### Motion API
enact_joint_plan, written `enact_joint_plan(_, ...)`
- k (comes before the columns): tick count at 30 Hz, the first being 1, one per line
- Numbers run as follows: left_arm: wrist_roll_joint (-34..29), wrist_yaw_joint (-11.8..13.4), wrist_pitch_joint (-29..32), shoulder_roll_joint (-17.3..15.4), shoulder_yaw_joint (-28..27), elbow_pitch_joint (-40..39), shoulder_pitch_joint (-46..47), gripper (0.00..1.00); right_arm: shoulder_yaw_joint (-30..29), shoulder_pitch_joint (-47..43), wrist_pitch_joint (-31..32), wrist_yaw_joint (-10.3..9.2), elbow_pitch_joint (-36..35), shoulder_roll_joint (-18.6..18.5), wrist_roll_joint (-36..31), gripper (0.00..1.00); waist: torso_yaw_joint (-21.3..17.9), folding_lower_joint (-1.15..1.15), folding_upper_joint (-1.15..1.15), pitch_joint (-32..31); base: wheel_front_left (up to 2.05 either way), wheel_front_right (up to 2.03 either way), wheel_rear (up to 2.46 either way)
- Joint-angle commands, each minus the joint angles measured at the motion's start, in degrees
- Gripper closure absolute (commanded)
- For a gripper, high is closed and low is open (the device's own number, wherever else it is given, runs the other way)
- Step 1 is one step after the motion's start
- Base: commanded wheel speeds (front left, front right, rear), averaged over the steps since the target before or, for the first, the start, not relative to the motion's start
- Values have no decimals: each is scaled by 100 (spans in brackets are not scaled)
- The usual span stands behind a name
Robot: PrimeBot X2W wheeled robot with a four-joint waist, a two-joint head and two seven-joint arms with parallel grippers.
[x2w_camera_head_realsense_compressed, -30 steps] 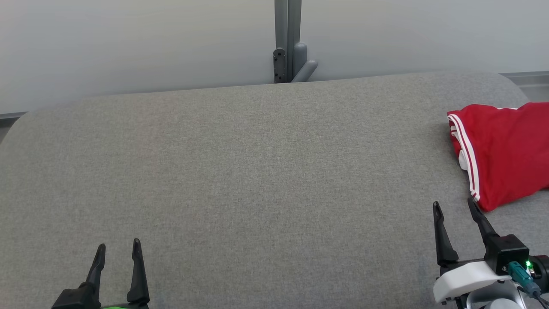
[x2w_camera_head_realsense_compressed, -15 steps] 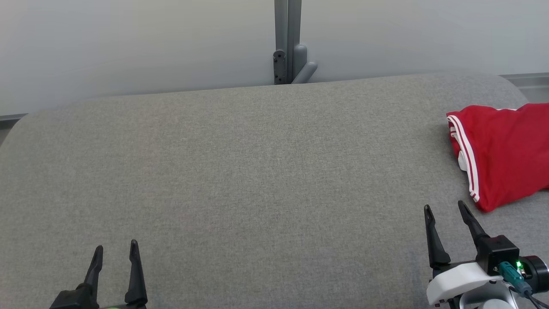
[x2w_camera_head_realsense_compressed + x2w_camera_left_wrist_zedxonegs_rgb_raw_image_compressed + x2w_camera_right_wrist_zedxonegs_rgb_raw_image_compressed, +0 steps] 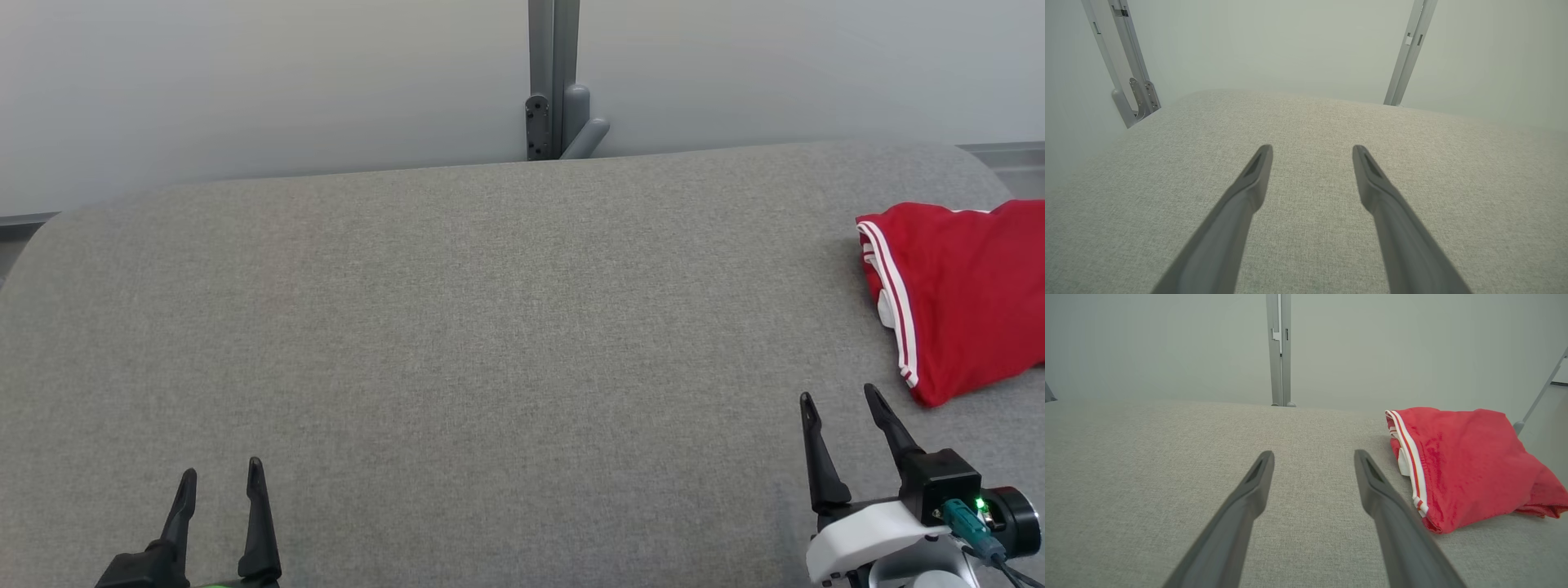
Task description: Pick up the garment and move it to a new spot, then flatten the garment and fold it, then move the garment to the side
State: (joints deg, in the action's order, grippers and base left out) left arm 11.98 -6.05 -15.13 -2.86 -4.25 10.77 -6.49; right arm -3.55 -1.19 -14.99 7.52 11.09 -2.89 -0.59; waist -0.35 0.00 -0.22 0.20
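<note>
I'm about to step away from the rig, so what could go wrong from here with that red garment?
The red garment lies near the right end of the gray padded surface, so a nudge could push it off. The right gripper, open and empty, points close beside its striped corner; moving forward, it might snag it.

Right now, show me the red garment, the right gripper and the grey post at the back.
red garment (image 3: pixel 971 294): head view, middle of the plain red cloth.
right gripper (image 3: pixel 838 394): head view, midway between its two fingertips.
grey post (image 3: pixel 553 73): head view, its upright shaft.
</note>
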Motion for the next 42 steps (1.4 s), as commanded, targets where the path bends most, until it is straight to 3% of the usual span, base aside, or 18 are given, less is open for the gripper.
enact_joint_plan(1,33,13,2,-10,-12,4,-48,0,35,-14,-24,-8,-20,-3,30,0,18,0,22,-8,0,0,0)
enact_joint_plan(3,-109,32,2,-10,-3,-36,-48,0,87,-28,-24,-8,-82,-5,41,0,21,0,22,-10,0,0,0)
enact_joint_plan(4,-99,8,1,0,4,-21,1,100,94,2,-1,1,-69,5,19,100,21,0,0,-10,0,0,0)
enact_joint_plan(9,-36,5,30,38,13,235,-2,100,85,-77,57,2,189,50,92,100,21,0,0,-10,0,0,0)
enact_joint_plan(29,2142,-39,597,24,-43,244,349,100,-21,145,621,1,190,33,2576,100,23,0,4,-9,0,0,0)
enact_joint_plan(42,3165,-55,865,16,-71,249,517,100,-72,251,890,0,195,25,3739,100,25,0,6,-8,0,0,0)
